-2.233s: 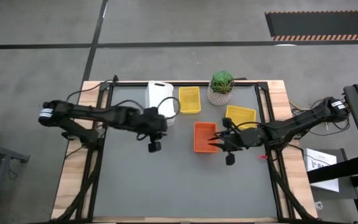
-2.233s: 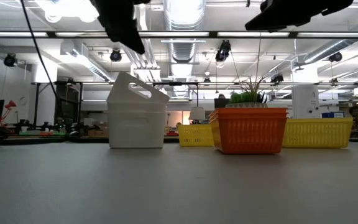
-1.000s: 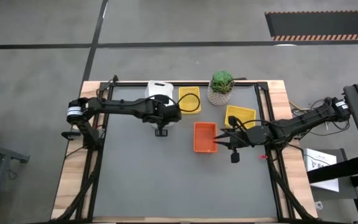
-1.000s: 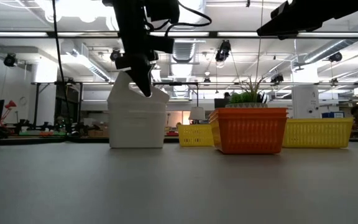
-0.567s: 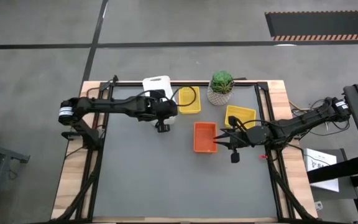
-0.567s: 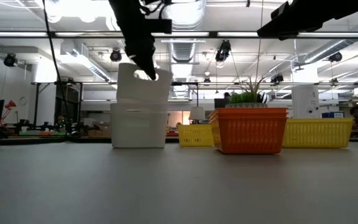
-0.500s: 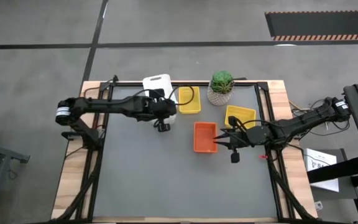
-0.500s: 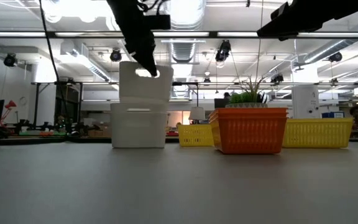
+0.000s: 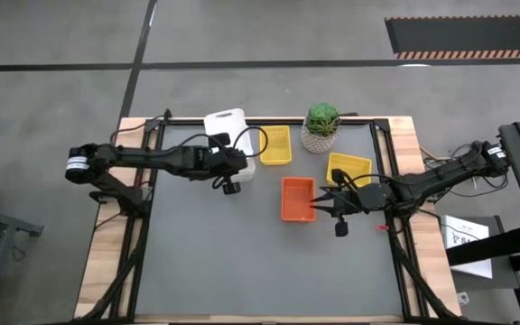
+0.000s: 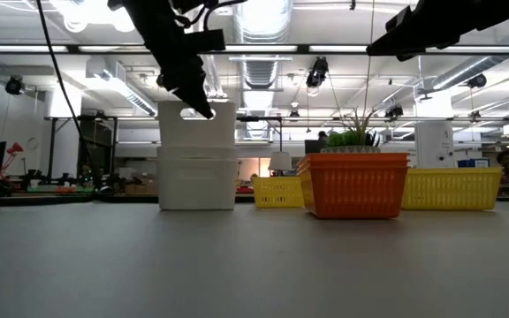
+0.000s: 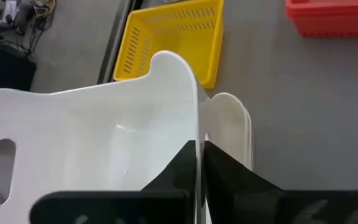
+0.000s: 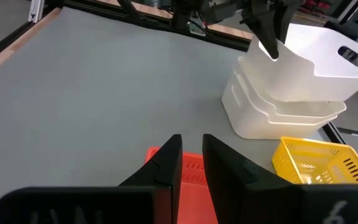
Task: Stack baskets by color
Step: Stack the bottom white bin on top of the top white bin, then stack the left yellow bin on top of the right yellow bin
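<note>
Left tool (image 10: 203,108) clenched on top white basket (image 9: 226,127) rim, now levelled over white stack (image 10: 197,179); next release. Right tool (image 9: 325,204) waits, part-closed, empty.

No lettering, label, brand, number or sign can be read anywhere; the white paper sheet (image 9: 465,236) beside the surface carries print too small to read.

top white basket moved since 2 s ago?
Yes. The top white basket, tilted on the white stack before, now sits level and lifted above it, pinched by the left hand, shifted away from the yellow basket.
</note>
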